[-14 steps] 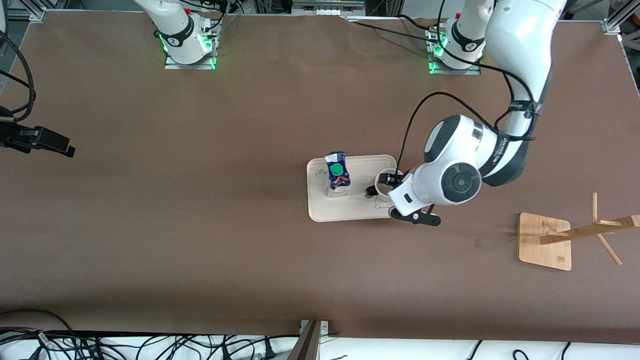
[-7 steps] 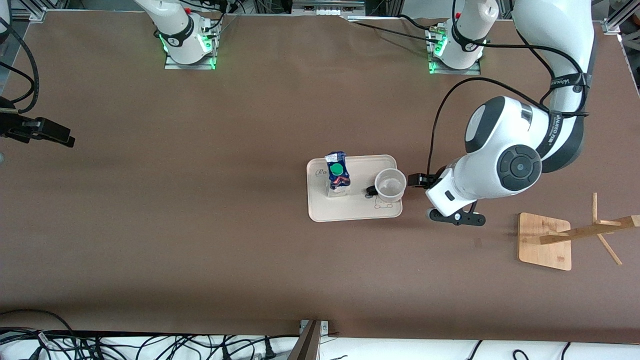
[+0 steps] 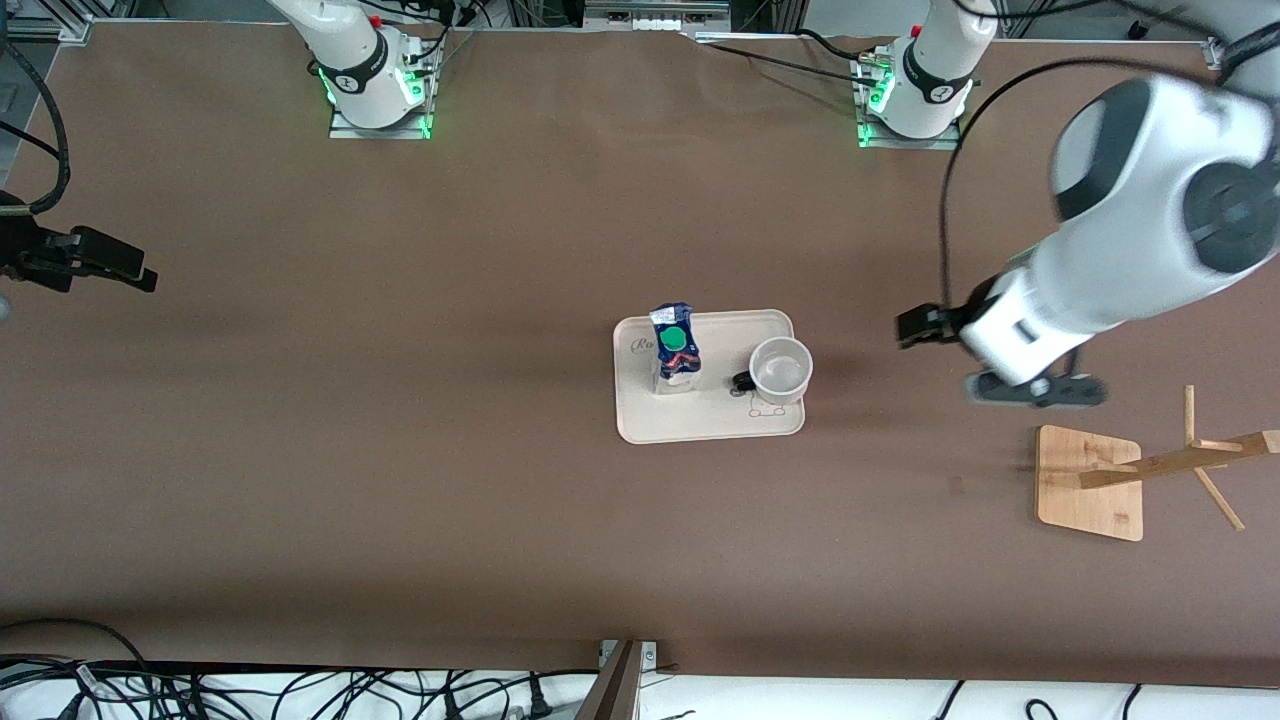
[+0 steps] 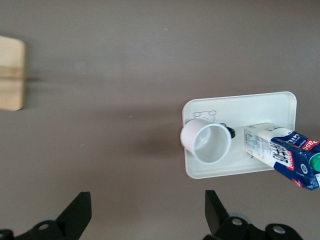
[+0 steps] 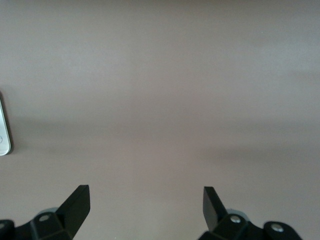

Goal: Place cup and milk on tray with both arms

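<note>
The cream tray lies mid-table. On it stand the blue-topped milk with its green cap and the white cup, handle turned toward the milk. My left gripper hangs open over bare table between the tray and the wooden rack, holding nothing. Its wrist view shows the open left gripper with the cup, milk and tray ahead of it. My right gripper waits open over the right arm's end of the table; in its own view the right gripper sees brown tabletop and a corner of the tray.
A wooden rack base with a tilted wooden post sits toward the left arm's end, nearer the front camera than the left hand; the base also shows in the left wrist view. Cables run along the near table edge.
My left gripper has drawn away from the cup toward the left arm's end of the table, leaving the cup standing on the tray. The right gripper has barely shifted.
</note>
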Controlling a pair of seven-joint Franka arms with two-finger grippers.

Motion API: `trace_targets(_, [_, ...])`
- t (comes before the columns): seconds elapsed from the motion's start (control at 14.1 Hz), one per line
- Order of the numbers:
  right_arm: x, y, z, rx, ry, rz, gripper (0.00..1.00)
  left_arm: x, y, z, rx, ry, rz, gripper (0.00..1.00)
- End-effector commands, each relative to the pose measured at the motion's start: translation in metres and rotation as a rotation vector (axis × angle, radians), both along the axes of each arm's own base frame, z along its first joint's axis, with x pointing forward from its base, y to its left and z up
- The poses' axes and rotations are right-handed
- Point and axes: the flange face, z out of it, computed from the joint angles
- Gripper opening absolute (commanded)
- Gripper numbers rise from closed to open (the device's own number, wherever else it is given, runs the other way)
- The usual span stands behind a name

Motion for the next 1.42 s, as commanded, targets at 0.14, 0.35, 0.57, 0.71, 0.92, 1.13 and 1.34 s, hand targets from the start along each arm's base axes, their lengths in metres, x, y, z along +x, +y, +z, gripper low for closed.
trace_targets(0.14, [-0.012,-0.004,0.003,-0.049,-0.032,0.025,1.0,-0.067,0.066,0.043,0.067,-0.031,0.072,1.0])
trace_targets(0.35, [-0.009,-0.003,0.003,-0.074,-0.046,0.033,1.0,-0.086,0.08,0.044,0.093,-0.067,0.089,1.0])
trace_targets(0.57, [-0.007,-0.002,0.001,-0.075,-0.042,0.038,1.0,-0.088,0.089,0.031,0.092,-0.073,0.107,1.0])
trace_targets(0.71, [-0.007,-0.002,0.001,-0.075,-0.043,0.043,1.0,-0.088,0.091,0.036,0.092,-0.083,0.11,1.0])
trace_targets(0.92, [-0.007,-0.002,0.001,-0.072,-0.044,0.05,1.0,-0.088,0.09,0.04,0.092,-0.091,0.11,1.0])
trace_targets(1.13, [-0.007,-0.001,0.001,-0.07,-0.041,0.047,1.0,-0.087,0.094,0.051,0.094,-0.099,0.115,1.0])
trace_targets(1.34, [-0.007,-0.004,0.001,-0.074,-0.039,0.043,1.0,-0.081,0.103,0.05,0.096,-0.088,0.143,1.0])
